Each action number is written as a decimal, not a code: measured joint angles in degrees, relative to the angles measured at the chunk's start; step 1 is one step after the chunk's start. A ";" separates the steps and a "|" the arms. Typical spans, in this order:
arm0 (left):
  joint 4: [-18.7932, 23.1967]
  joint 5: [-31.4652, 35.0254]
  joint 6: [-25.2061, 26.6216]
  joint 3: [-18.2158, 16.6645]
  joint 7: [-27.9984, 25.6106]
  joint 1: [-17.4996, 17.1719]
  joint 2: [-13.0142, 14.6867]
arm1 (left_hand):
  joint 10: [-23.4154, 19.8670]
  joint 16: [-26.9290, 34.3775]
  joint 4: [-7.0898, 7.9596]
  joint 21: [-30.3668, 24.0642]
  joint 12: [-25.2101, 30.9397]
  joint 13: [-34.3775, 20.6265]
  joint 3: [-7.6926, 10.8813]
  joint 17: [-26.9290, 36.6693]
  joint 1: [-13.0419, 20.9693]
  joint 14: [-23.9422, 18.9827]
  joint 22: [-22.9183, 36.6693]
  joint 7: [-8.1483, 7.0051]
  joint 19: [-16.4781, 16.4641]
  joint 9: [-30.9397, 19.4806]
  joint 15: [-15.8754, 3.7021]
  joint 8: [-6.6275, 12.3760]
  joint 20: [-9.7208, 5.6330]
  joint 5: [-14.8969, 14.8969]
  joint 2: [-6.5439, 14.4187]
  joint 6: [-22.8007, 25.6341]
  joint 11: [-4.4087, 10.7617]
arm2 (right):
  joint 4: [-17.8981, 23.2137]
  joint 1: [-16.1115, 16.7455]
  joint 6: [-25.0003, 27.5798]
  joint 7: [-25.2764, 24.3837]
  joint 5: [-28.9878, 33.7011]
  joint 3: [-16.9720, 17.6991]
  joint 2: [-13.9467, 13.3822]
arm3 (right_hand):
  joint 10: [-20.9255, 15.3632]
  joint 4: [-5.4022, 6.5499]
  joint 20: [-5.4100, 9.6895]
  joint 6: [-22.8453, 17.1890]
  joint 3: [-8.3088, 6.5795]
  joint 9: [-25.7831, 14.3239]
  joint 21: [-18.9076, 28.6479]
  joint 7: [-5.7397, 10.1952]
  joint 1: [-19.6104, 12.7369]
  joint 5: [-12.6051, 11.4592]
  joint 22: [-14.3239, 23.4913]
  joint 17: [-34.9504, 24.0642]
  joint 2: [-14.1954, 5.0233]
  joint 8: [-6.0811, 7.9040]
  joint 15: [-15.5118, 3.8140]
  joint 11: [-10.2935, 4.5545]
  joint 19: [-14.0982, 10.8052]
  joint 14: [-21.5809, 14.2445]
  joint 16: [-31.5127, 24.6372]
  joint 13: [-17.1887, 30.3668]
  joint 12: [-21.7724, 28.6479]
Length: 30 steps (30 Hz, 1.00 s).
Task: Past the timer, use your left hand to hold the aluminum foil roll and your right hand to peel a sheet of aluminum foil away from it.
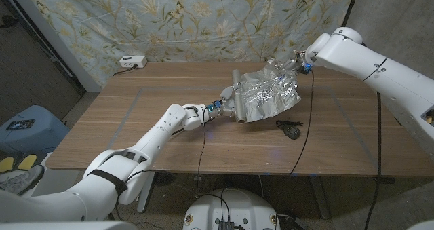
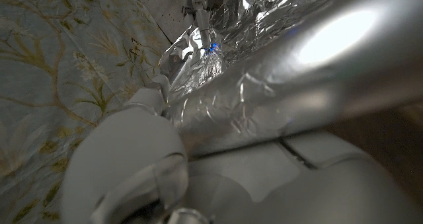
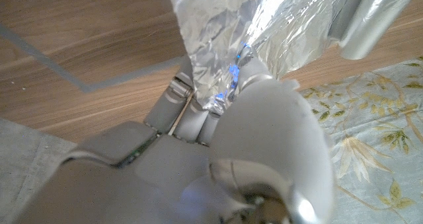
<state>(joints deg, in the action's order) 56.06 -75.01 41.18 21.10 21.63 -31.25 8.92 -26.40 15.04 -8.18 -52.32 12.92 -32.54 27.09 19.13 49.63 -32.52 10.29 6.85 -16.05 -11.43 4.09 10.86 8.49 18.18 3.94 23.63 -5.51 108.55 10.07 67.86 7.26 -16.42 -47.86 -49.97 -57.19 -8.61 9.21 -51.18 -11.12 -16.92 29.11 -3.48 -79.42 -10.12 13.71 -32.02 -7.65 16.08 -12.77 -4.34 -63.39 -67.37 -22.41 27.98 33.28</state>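
The aluminum foil roll (image 1: pixel 238 98) sits over the middle of the wooden counter (image 1: pixel 135 121), past its centre line, tilted with one end pointing toward the far edge and the other toward the near side. The left hand (image 1: pixel 224 106) grips the roll from the robot's left side; in the left wrist view its fingers (image 2: pixel 142 128) wrap against the shiny cylinder (image 2: pixel 297 85). A crinkled sheet of foil (image 1: pixel 271 93) spreads from the roll toward the robot's right, rising to its far corner. The right hand (image 1: pixel 293 66) pinches that far corner, held above the counter; in the right wrist view its fingers (image 3: pixel 264 85) close on a bunched edge of the sheet (image 3: pixel 218 39), with the end of the roll (image 3: pixel 367 22) beyond. The sheet remains joined to the roll along one side. A small dark object (image 1: pixel 291 130) lies on the counter just near of the sheet, with a thin black cable (image 1: pixel 306 121) running past it. A white device (image 1: pixel 131 62) stands at the far left corner of the counter, against a floral cloth backdrop (image 1: pixel 169 20).
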 measured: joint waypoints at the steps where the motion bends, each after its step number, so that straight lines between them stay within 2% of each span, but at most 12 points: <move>1: -0.18 0.11 0.00 -0.04 0.27 0.05 -0.06 | 0.01 0.00 -0.14 0.00 0.00 0.00 -0.14 0.00 0.00 0.00 0.00 0.00 0.02 0.00 0.00 0.00 0.02 -0.01 0.00 0.00 -0.01 | 0.04 -0.04 0.06 0.00 0.05 0.01 -0.12 | 0.00 -0.01 0.00 0.00 0.00 0.00 0.19 0.00 0.00 0.00 0.00 -0.07 0.00 0.00 0.00 0.00 0.00 0.00 0.00 -0.01 0.00; 13: -1.69 0.92 -0.13 -0.48 2.23 0.40 -0.54 | 1.25 -0.22 0.13 0.63 0.01 0.01 -1.19 0.00 -1.20 1.24 0.00 0.20 0.92 0.00 0.62 0.00 0.30 -0.89 -0.57 -0.83 -0.42 | 0.11 -0.78 0.43 0.35 0.66 -0.02 -0.96 | 0.00 -0.08 -0.30 0.00 -0.05 0.01 0.80 0.01 0.00 0.22 0.00 -0.53 0.00 -0.22 0.01 0.00 0.30 0.00 0.45 -0.17 0.22; 30: -3.51 2.06 -0.58 -0.90 4.98 0.96 -1.04 | 1.16 -0.20 0.38 0.84 0.02 0.02 -1.43 -0.30 -1.42 1.23 -0.01 -0.01 0.92 -0.01 0.61 0.00 0.30 -1.73 -0.78 -0.61 -0.35 | 0.45 -1.54 0.88 1.12 1.47 -0.28 -2.35 | 0.00 0.08 0.01 -0.19 -0.22 -0.26 1.71 0.21 0.00 0.15 -0.14 -1.06 0.00 -0.62 0.11 0.00 0.61 -0.09 0.92 -0.10 0.21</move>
<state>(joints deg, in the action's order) 52.55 -72.95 40.60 20.20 26.61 -30.29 7.88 -25.23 14.84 -7.81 -51.47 12.94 -32.53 25.66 18.83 48.21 -31.29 10.28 6.84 -15.13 -11.44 4.70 10.86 8.79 16.45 3.16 23.02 -5.86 109.00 8.52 68.74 8.38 -14.94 -48.14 -52.33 -57.19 -8.52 9.21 -51.37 -11.34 -17.18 30.82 -3.27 -79.42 -9.97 13.57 -33.08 -7.65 15.46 -12.66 -4.34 -62.77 -67.46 -21.49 27.88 33.49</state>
